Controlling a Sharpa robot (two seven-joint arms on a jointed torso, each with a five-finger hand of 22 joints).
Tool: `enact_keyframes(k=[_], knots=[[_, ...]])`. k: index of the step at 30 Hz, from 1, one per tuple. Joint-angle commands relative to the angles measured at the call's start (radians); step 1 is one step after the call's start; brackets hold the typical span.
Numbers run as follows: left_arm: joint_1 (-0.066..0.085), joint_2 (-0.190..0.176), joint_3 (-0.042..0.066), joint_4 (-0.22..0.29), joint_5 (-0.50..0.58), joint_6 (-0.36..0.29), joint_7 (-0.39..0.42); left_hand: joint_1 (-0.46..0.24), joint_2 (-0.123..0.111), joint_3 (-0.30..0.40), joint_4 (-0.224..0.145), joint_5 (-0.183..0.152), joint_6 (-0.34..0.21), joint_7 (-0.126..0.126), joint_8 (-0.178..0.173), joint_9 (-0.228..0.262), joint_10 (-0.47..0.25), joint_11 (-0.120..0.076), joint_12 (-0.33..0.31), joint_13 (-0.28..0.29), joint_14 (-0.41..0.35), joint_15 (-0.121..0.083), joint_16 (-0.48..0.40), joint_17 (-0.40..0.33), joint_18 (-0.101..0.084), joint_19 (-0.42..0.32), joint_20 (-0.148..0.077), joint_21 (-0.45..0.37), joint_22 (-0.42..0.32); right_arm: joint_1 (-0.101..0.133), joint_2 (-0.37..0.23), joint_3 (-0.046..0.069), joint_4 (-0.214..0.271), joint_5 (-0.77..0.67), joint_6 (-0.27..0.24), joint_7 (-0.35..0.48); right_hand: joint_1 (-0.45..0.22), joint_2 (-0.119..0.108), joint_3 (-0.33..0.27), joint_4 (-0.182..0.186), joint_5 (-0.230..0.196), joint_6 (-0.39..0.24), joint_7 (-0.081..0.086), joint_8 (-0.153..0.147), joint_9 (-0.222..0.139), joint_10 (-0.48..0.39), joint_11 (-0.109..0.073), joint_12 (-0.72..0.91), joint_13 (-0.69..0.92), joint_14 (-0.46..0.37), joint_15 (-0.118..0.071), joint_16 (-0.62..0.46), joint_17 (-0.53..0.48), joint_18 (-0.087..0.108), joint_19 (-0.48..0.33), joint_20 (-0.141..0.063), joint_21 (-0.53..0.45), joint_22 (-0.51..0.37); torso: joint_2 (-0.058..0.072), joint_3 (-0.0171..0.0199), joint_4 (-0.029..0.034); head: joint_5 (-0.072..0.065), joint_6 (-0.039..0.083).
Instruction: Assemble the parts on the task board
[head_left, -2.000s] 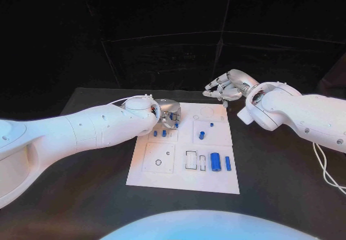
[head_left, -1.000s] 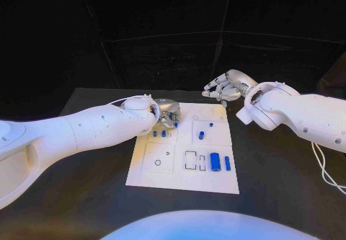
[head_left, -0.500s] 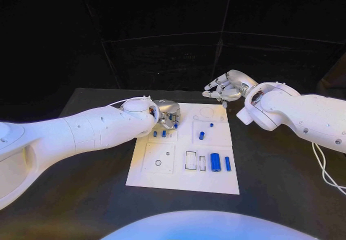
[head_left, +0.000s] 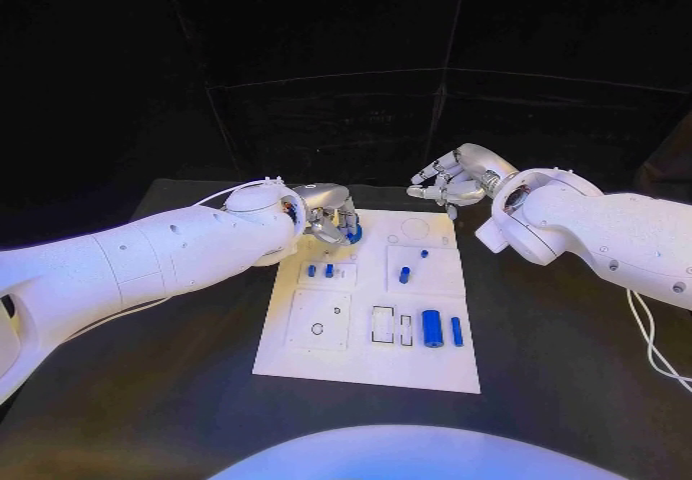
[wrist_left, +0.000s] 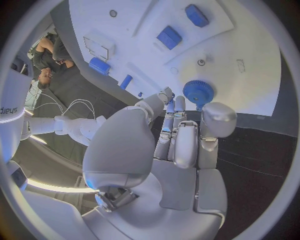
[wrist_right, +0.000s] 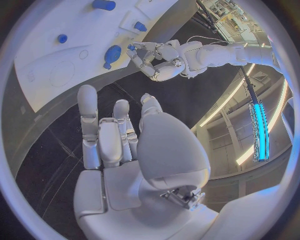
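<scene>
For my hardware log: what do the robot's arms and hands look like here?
Both arms are glossy white, rounded shells. Left hand and right hand are silver metal with jointed fingers. A thin white cable loops at the left wrist; another hangs from the right arm.

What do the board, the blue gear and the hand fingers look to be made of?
Board: matte white, flat, with recessed outlines; looks like plastic or coated sheet, hard to say which. Gear: uniform matte blue with moulded teeth, probably plastic. Left hand fingers: smooth silver with soft highlights, either painted plastic or metal; the look leaves it open.
</scene>
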Motion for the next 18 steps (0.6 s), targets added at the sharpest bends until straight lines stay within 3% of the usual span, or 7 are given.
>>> enact_keyframes(k=[1,8,18], knots=[[0.002,-0.014,0.006,0.014,0.031,-0.004,-0.013,-0.008,-0.001,-0.006,0.002,-0.003,0.005,-0.002,-0.004,-0.001,0.007,-0.002,-0.007,-0.001,0.022,-0.009,0.003,-0.002,-0.006,0.002,-0.008,0.005,0.002,0.002,-0.001,0.001,0.0,0.002,0.007,0.004,0.001,0.011,-0.005,-0.001,0.005,-0.008,-0.002,0.004,-0.001,-0.005,0.0,0.004,0.001,0.017,-0.002,-0.002,0.002,0.011,-0.006,-0.002,-0.004,0.0,0.001,-0.0001,-0.0003,0.002,0.003],[0.003,-0.052,0.01,0.027,0.044,0.031,-0.036,-0.012,-0.002,-0.009,0.004,-0.003,0.007,-0.002,-0.005,-0.001,0.008,-0.002,-0.009,-0.002,0.022,-0.009,0.002,-0.003,-0.007,0.002,-0.008,0.006,0.004,0.002,-0.002,0.001,-0.001,0.002,0.01,0.001,0.001,0.012,-0.005,-0.001,0.005,-0.008,-0.002,0.004,0.0,-0.006,0.0,0.003,0.0,0.017,-0.002,-0.003,0.001,0.011,-0.006,-0.001,-0.005,-0.001,0.0,0.0014,-0.0016,0.003,0.001],[-0.005,-0.074,0.008,0.009,0.053,0.074,-0.047,-0.013,-0.002,-0.01,0.004,-0.003,0.007,-0.003,-0.005,-0.001,0.009,-0.002,-0.01,-0.002,0.022,-0.009,0.002,-0.004,-0.007,0.003,-0.008,0.008,0.006,0.001,-0.001,0.001,-0.001,0.002,0.009,0.002,0.001,0.012,-0.005,-0.001,0.005,-0.008,-0.002,0.004,0.0,-0.006,0.0,0.003,0.0,0.017,-0.002,-0.003,0.001,0.011,-0.006,-0.001,-0.005,-0.001,0.002,-0.0007,-0.0021,0.004,0.002]])
